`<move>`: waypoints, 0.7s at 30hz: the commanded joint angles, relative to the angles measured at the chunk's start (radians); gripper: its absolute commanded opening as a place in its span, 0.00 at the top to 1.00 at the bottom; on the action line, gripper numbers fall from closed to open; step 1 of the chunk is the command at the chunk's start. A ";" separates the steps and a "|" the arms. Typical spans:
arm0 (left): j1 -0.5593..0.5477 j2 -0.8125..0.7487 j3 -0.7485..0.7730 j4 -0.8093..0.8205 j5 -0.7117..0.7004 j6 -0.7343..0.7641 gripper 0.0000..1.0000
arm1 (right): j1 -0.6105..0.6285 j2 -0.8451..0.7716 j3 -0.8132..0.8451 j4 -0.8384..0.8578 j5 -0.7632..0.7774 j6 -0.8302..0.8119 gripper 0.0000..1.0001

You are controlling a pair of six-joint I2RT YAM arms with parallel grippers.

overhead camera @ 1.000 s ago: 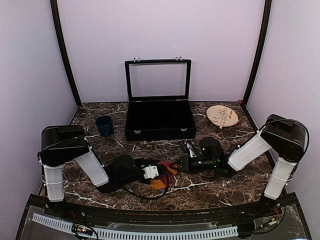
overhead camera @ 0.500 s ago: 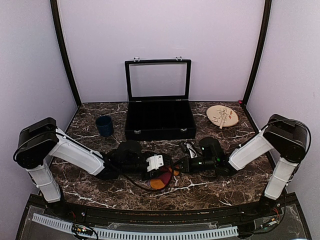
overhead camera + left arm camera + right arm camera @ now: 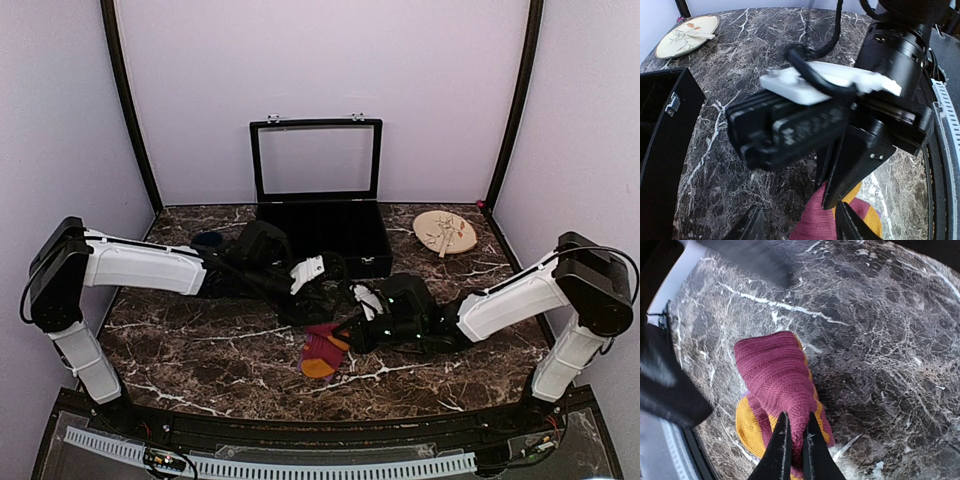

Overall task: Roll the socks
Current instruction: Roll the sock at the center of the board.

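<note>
A maroon-red sock [image 3: 320,350] with an orange toe lies partly folded on the marble table [image 3: 200,350], near the front centre. My right gripper [image 3: 794,440] is shut on the fabric of this sock [image 3: 774,367], pinching a fold between its fingertips. In the top view the right gripper [image 3: 347,333] sits at the sock's right edge. My left gripper [image 3: 322,293] hangs just behind and above it, open. In the left wrist view its fingers [image 3: 847,225] stand wide apart above the sock [image 3: 815,225], and the right arm's wrist fills the view.
An open black case [image 3: 318,240] stands at the back centre, its side [image 3: 660,125] close to the left arm. A dark blue cup [image 3: 208,240] peeks out behind the left arm. A round plate [image 3: 445,232] lies at the back right.
The left arm rose, and its gripper lifted off the sock and opened wider. The right gripper shifted slightly left, still holding the sock.
</note>
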 commanded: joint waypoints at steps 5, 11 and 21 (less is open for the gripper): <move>0.043 0.110 0.156 -0.344 0.207 0.006 0.51 | 0.089 -0.056 0.003 -0.047 0.237 -0.153 1.00; 0.062 0.129 0.161 -0.379 0.268 0.009 0.53 | 0.129 -0.084 0.006 -0.069 0.322 -0.210 1.00; 0.087 0.170 0.184 -0.401 0.337 0.016 0.53 | 0.194 -0.085 0.001 -0.048 0.382 -0.270 1.00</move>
